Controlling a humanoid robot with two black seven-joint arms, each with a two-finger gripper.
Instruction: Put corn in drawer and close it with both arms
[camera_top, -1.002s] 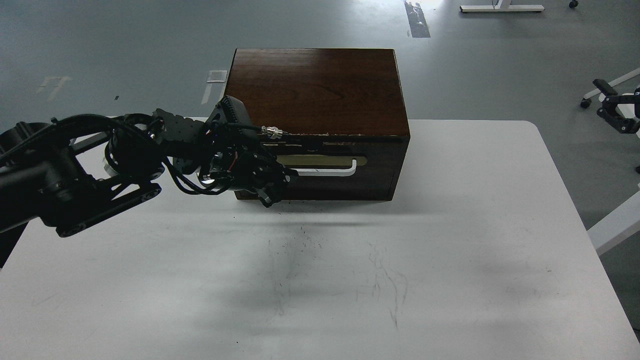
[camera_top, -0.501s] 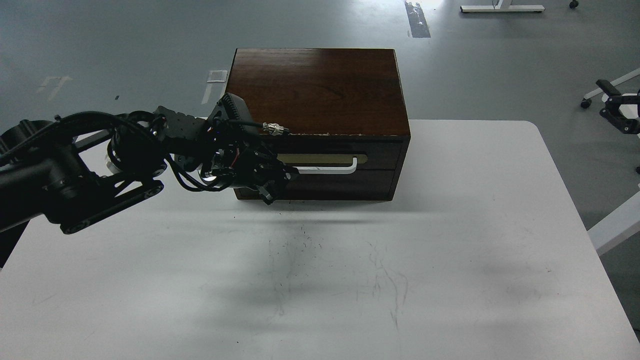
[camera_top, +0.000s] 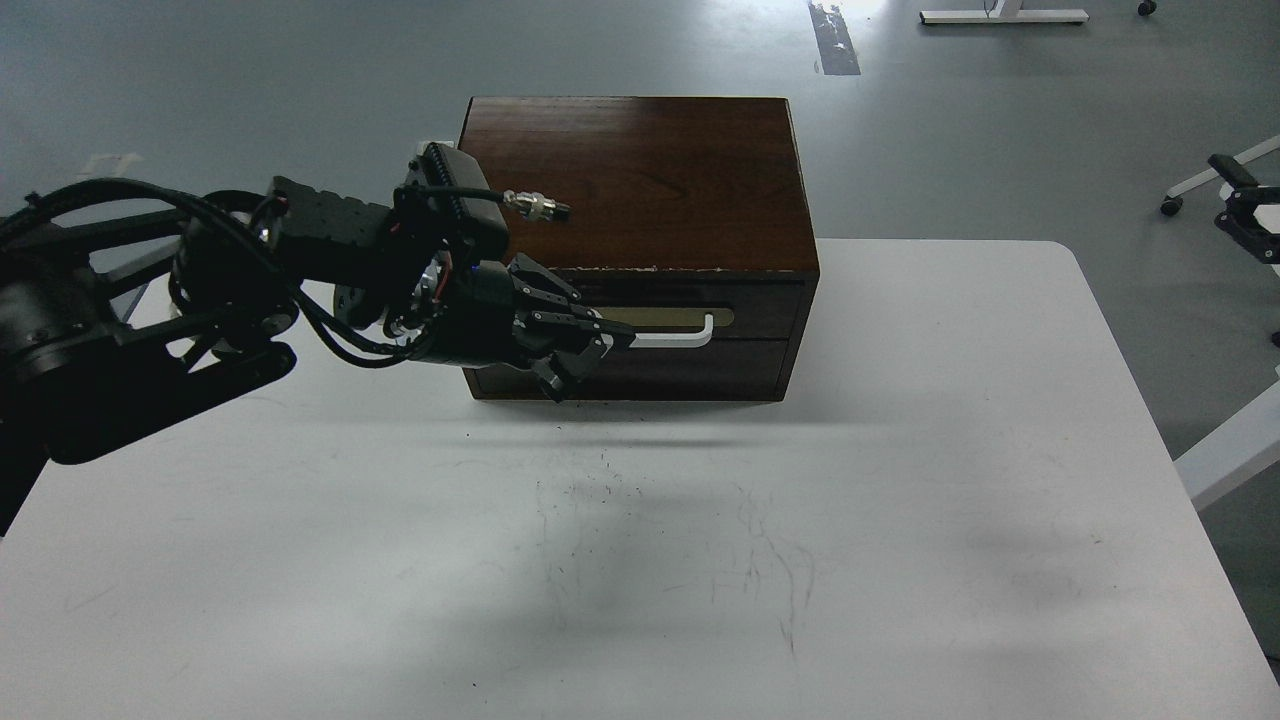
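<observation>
The dark brown wooden box (camera_top: 640, 190) with a smooth, grained top stands at the far edge of the white, scuffed table (camera_top: 900, 500). Its drawer (camera_top: 700, 345) appears pushed in flush with the box front, the chipped top edge showing as pale flecks. The white bar handle (camera_top: 675, 338) runs left to right across a beige oval plate (camera_top: 670, 317), so its long axis lies across the view.

The left gripper (camera_top: 585, 358), black and clawed, hangs in front of the drawer's left half, its 2 fingers spread apart and pinching nothing, tips pointing right toward the handle's near end. The handle lies just to the right of the fingertips, close beside them; I cannot tell whether they touch it. The black left arm (camera_top: 150, 330), with looping cables and a silver connector (camera_top: 530, 205), is the only arm near the box; the right gripper is partly in view at the right edge.

The bright yellow corn is nowhere visible, which suggests it is already inside the drawer, so the task looks essentially finished.
</observation>
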